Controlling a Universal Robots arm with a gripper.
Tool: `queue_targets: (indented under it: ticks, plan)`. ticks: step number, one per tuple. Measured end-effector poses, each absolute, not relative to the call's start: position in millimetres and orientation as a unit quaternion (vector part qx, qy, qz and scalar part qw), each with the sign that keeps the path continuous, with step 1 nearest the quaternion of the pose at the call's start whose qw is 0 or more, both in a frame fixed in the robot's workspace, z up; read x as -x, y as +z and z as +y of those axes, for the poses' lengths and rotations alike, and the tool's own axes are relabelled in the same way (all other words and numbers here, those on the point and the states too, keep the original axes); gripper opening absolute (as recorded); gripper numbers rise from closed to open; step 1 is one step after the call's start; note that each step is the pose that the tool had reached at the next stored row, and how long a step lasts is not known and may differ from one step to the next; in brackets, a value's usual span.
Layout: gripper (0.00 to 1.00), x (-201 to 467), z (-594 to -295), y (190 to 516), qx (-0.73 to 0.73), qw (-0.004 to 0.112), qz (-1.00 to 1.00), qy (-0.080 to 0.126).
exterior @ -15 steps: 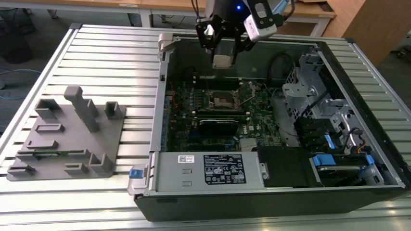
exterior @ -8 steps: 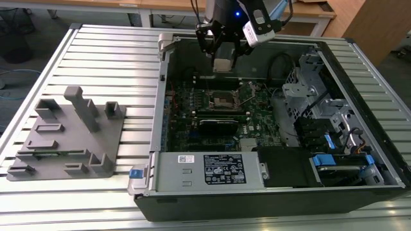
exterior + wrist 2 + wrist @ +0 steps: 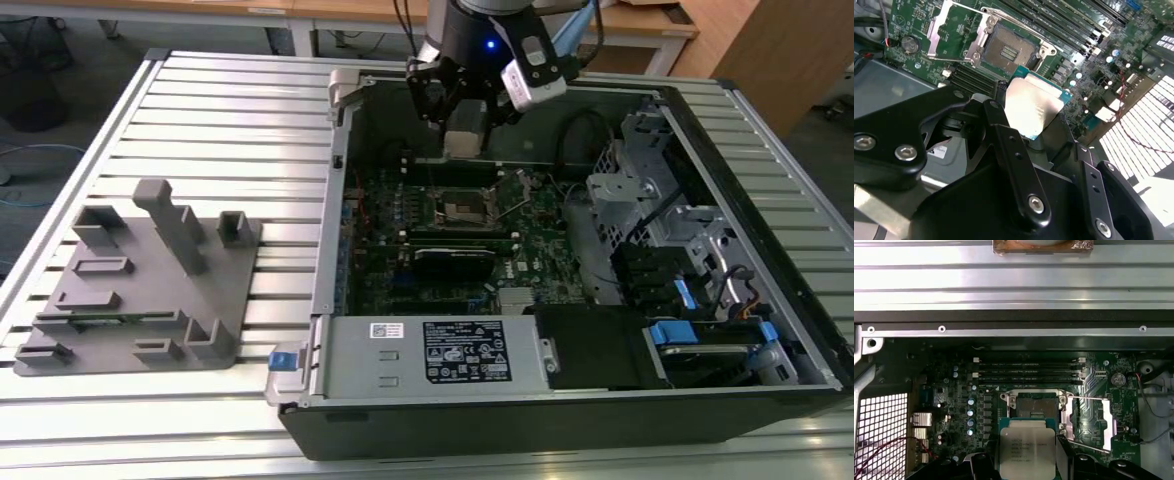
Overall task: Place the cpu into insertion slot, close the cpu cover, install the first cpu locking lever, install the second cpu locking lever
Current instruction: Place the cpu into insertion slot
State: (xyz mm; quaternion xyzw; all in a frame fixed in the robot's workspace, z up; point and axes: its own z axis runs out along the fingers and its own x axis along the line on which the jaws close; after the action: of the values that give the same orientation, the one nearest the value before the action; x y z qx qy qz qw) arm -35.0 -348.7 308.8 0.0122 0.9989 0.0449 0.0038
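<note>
The cpu is held by its edges between the fingers of the end effector, above the motherboard and near the insertion slot, not yet seated. The slot is seen bare, its dark centre exposed. The cpu cover is swung open beside it, and a thin locking lever is seen unlatched. Nothing is judged installed yet: placing, closing and both levers are outstanding. In the open computer case on the slatted surface, the board, a power-supply box and drive bays are housed.
</note>
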Motion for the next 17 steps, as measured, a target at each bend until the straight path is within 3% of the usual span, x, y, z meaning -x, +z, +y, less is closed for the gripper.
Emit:
queue_targets:
  ticks: [17]
  plan:
    - [0.54,35.0,-348.7,302.2,-0.012,0.004,0.999,0.045]
